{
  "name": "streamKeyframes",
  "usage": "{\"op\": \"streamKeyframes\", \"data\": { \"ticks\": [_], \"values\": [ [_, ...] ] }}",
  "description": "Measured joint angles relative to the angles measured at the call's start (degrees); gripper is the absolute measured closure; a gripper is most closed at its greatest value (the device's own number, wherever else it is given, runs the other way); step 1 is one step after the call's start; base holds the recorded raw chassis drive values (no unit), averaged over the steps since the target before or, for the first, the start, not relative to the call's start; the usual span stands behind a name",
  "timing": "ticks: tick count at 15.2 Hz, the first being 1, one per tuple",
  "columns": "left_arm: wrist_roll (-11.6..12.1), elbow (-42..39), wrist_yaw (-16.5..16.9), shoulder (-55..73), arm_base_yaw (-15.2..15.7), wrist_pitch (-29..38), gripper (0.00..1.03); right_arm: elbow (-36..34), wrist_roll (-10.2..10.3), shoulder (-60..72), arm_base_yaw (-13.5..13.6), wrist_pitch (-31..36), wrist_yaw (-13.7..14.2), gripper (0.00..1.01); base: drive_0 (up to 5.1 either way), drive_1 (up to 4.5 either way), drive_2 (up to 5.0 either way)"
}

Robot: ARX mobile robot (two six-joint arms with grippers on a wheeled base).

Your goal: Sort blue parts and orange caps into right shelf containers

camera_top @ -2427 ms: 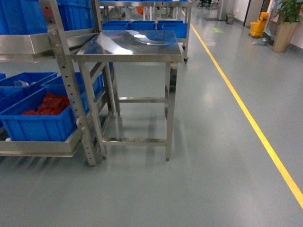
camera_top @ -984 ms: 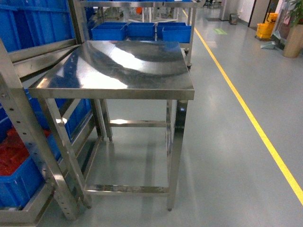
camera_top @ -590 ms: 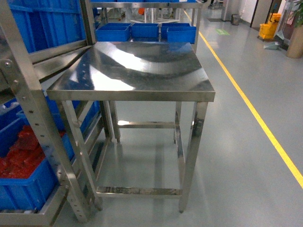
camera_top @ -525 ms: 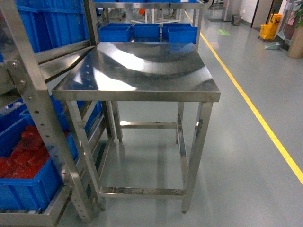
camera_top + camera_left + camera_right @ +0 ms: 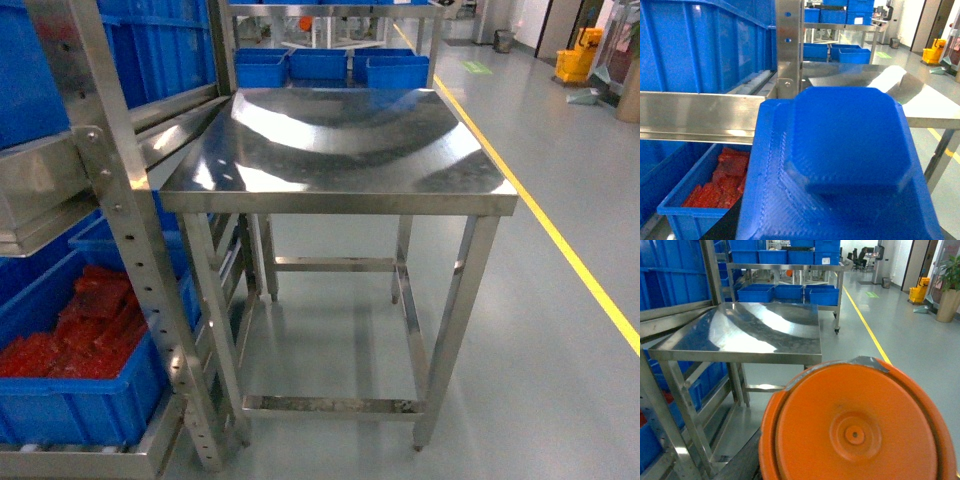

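Note:
A blue part point(image 5: 845, 165), blocky with a raised octagonal top, fills the left wrist view close to the camera. It hides my left gripper's fingers, which are shut on it. An orange cap point(image 5: 860, 425), round with a small centre boss, fills the lower right wrist view the same way, held by my right gripper. Neither gripper shows in the head view. Blue containers stand on a steel shelf point(image 5: 120, 210) at the left: a tall one above point(image 5: 160, 50) and a lower one point(image 5: 90, 405) holding red pieces point(image 5: 80, 335). The left wrist view shows these containers too, the upper point(image 5: 700, 45) and the lower point(image 5: 687, 222).
A bare steel table point(image 5: 340, 150) stands right of the shelf, its legs and crossbars on the grey floor. Blue bins point(image 5: 320, 65) sit on a rack behind it. A yellow floor line point(image 5: 590, 290) runs along the right. A yellow mop bucket point(image 5: 578, 55) stands far back.
The head view has come closer to the table and shelf. The table has slid right in the frame and the shelf post now looms larger at the left.

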Motion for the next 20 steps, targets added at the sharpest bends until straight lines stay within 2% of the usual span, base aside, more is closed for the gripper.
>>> {"op": "streamKeyframes", "data": {
  "ticks": [20],
  "values": [
    [0.0,0.0,0.0,0.0,0.0,0.0,0.61,0.0,0.0,0.0,0.0,0.0,-0.1,0.58,-0.1,2.56,-2.8]
  ]
}}
